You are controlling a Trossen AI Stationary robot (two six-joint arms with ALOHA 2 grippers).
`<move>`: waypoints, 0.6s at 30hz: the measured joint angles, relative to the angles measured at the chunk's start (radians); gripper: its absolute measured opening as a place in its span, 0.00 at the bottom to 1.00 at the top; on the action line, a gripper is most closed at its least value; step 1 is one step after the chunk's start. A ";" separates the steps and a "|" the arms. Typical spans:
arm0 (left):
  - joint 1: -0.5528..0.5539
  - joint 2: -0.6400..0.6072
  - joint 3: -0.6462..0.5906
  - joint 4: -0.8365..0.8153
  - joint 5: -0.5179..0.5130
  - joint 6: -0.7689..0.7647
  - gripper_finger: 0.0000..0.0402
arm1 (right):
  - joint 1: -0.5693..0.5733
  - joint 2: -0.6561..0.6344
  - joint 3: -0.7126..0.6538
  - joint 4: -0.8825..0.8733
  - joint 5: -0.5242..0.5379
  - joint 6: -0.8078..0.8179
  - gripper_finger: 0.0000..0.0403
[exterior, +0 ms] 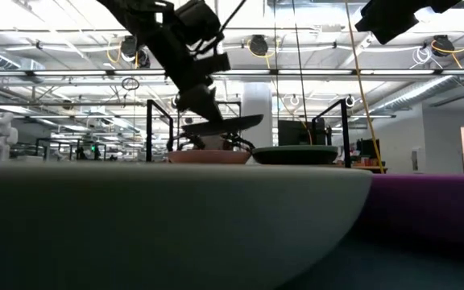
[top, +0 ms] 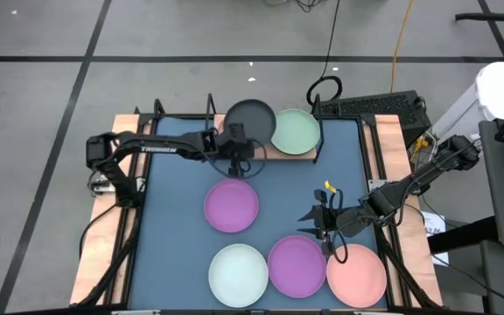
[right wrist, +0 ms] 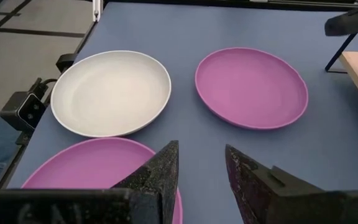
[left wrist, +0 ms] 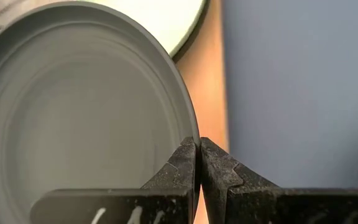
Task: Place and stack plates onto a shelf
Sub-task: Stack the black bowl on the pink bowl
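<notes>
The wood shelf (top: 274, 150) stands at the table's far edge. A pale green plate (top: 295, 131) lies on its right half. My left gripper (top: 234, 133) is shut on a black plate (top: 250, 118) over the shelf's left half. In the low view this black plate (exterior: 220, 123) hangs above a pink plate (exterior: 208, 157) that lies on the shelf. A purple plate (top: 231, 206) sits mid-table. White (top: 239, 274), purple (top: 297, 265) and pink (top: 356, 276) plates line the near edge. My right gripper (top: 315, 223) is open above the near purple plate (right wrist: 92, 168) and touches nothing. My left gripper pinches the black plate's rim (left wrist: 191, 134) between its two fingers (left wrist: 182, 165), on the plate's near-left side. The fingers come from the table's left, slanting down. The plate is lifted clear of the shelf and slightly tilted (exterior: 220, 123).
The shelf's black wire frame (top: 210, 109) rises at its corners. Cables and a dark stand (top: 374, 107) lie beyond the table's far right corner. Bare blue tabletop (top: 287, 188) shows between the shelf and the near plates.
</notes>
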 joint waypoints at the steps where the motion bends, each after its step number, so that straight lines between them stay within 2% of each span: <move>1: 0.004 0.005 0.000 -0.004 -0.011 -0.013 0.02 | 0.000 0.000 0.000 -0.002 0.000 0.004 0.28; 10: 0.032 0.008 0.000 -0.004 -0.025 -0.084 0.02 | 0.000 0.000 0.000 -0.008 0.000 0.009 0.28; 18: 0.047 0.008 0.000 -0.032 0.039 -0.128 0.02 | 0.000 0.000 0.000 -0.007 0.000 0.009 0.28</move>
